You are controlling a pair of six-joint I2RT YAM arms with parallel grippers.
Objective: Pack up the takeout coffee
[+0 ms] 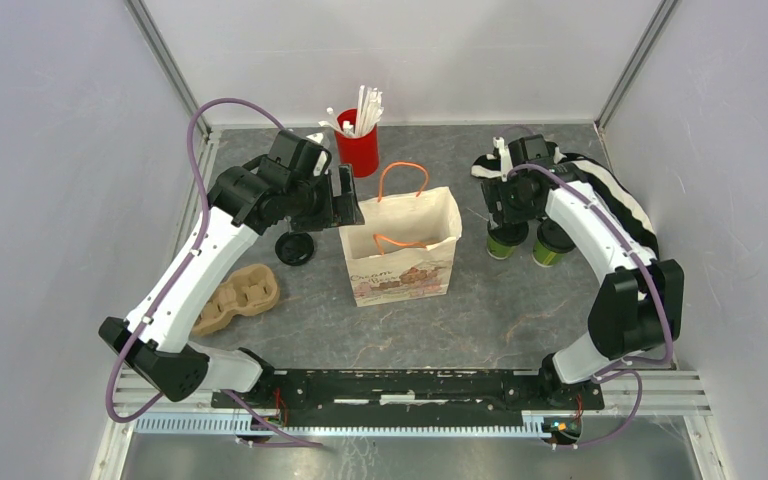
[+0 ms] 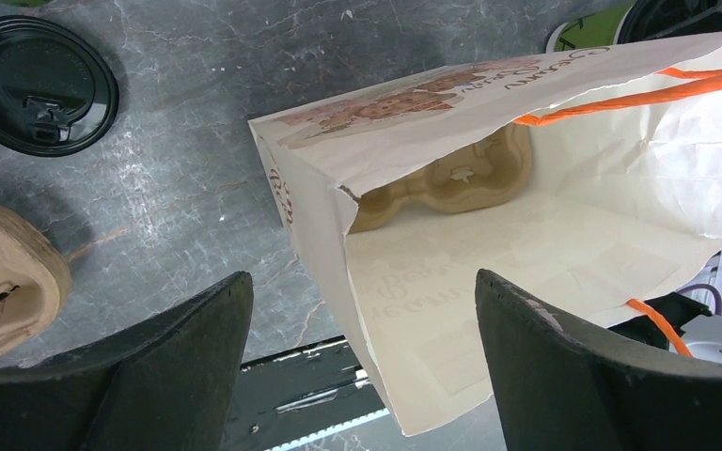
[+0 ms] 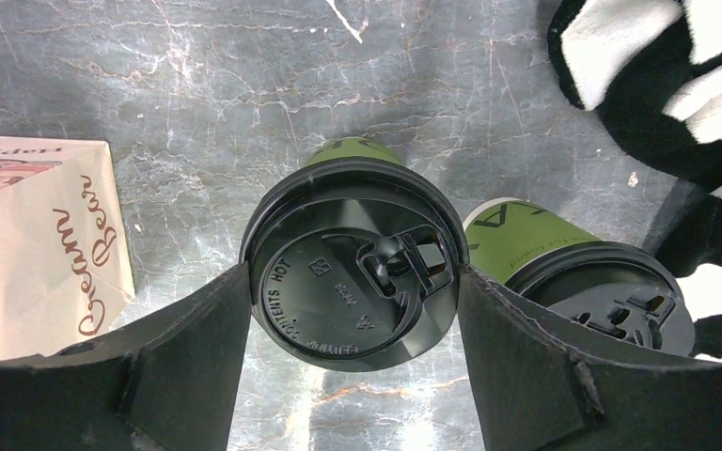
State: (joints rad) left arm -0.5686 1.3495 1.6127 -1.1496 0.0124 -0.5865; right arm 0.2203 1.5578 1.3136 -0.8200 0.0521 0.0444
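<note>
Nearest, toward the left arm's base: one pulp cup carrier (image 1: 235,300), empty, flat on the table (image 1: 500,320).

Next, mid-table: one paper bag (image 1: 400,255) with orange handles, upright and open at the top. The left wrist view showed a second pulp carrier (image 2: 451,178) lying at the bottom of it.

Just left of the bag: one loose black lid (image 1: 295,248), flat on the table, apart from both carrier and bag.

Above the bag's left top edge: left gripper (image 1: 345,200), fingers (image 2: 179,366) spread wide, holding nothing, the bag's mouth seen between them.

Right of the bag: the takeout coffee, two pieces, both standing on the table outside the bag, side by side.
- Left coffee cup (image 1: 505,240), green, black lid on. Right gripper (image 3: 353,272) sat over it, one finger at each side of the lid rim.
- Right coffee cup (image 1: 552,245), green, black lid on, just beside the first, untouched.

Behind the right cup: one black-and-white striped cloth (image 1: 615,195), heaped near the right wall.

Farthest, behind the bag: one red cup (image 1: 358,152) of white sticks, upright.
</note>
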